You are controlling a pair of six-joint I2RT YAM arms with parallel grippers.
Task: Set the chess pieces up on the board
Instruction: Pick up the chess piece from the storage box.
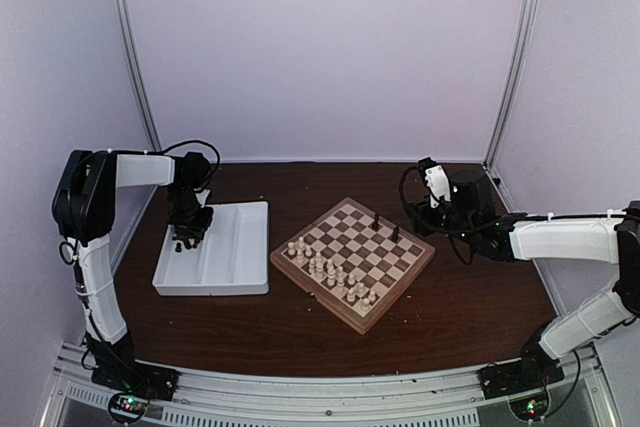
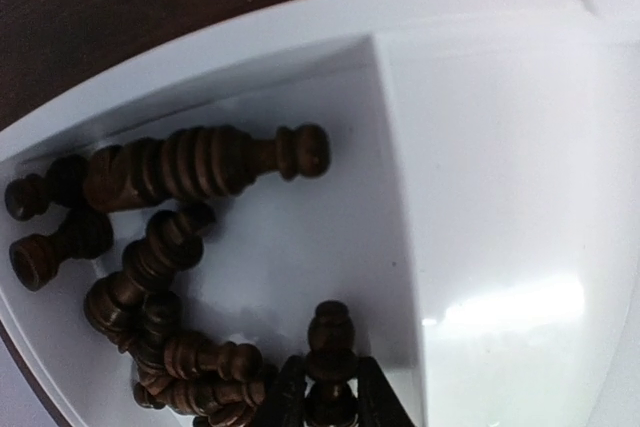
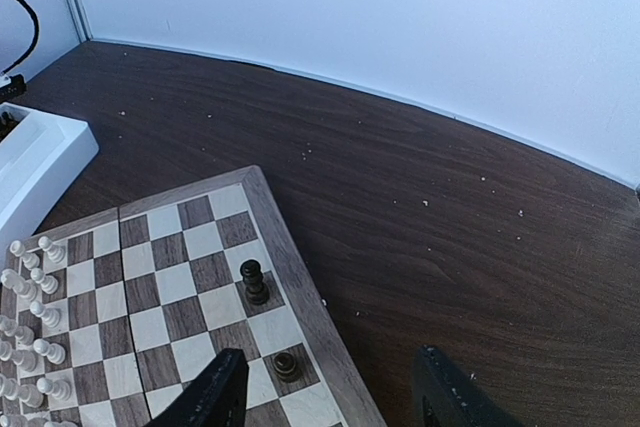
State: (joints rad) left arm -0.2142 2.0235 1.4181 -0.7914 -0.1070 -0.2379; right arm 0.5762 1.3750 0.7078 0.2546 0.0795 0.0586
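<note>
My left gripper (image 1: 187, 237) reaches down into the white tray (image 1: 240, 247). In the left wrist view its fingers (image 2: 290, 397) press both sides of a dark chess piece (image 2: 331, 342) that stands apart from a heap of several dark pieces (image 2: 170, 247) lying in the tray's corner. The board (image 1: 400, 294) sits mid-table with two dark pieces (image 1: 376, 219) (image 1: 395, 233) near its far right edge. In the right wrist view they show as a tall piece (image 3: 253, 282) and a low one (image 3: 288, 365). My right gripper (image 3: 332, 357) hangs open over the board's rim (image 3: 300, 287), holding nothing.
Cream-white pieces (image 1: 330, 269) fill the board's near left rows and show at the left of the right wrist view (image 3: 30, 297). The tray wall (image 2: 500, 147) rises beside the held piece. White enclosure walls (image 1: 320, 47) stand behind the table.
</note>
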